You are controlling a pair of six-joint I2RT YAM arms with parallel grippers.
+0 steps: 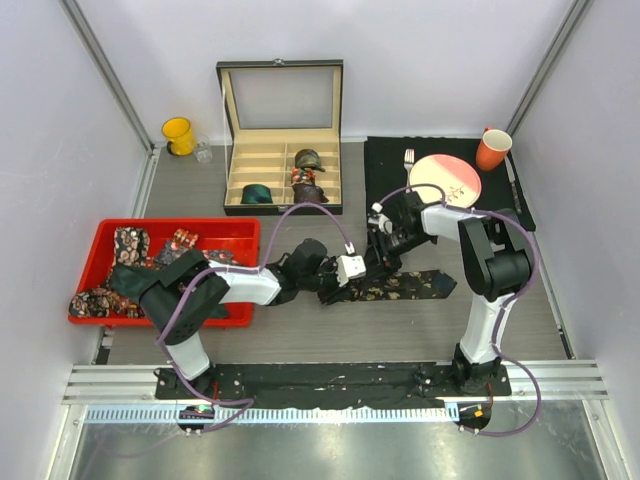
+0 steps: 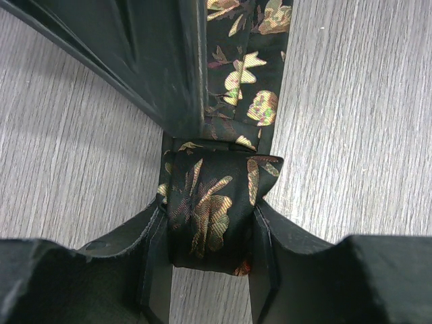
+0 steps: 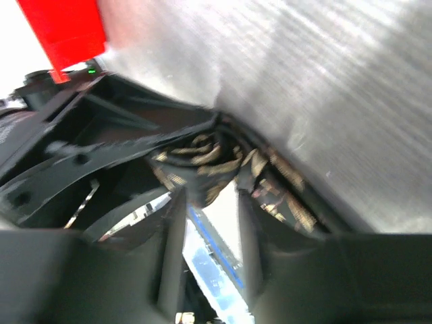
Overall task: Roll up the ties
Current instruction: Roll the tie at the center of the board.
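Observation:
A dark tie [image 1: 410, 286] with a beige floral print lies flat on the table's middle, its left end rolled into a small coil [image 2: 206, 209]. My left gripper [image 1: 330, 285] is shut on that coil, one finger at each side [image 2: 209, 223]. My right gripper [image 1: 380, 262] comes from the far right and meets the same coil; in the blurred right wrist view the coil [image 3: 202, 162] sits in front of its fingertips [image 3: 208, 192]. One right finger [image 2: 155, 61] lies on the flat strip just beyond the coil. More ties [image 1: 130, 248] lie in the red bin [image 1: 230, 232].
An open black box [image 1: 285, 150] at the back holds coiled ties [image 1: 306, 160]. A black mat [image 1: 390, 165] at the back right carries a pink plate [image 1: 445, 180], fork [image 1: 408, 158], knife [image 1: 512, 180] and orange cup [image 1: 493, 150]. A yellow cup [image 1: 178, 135] stands back left.

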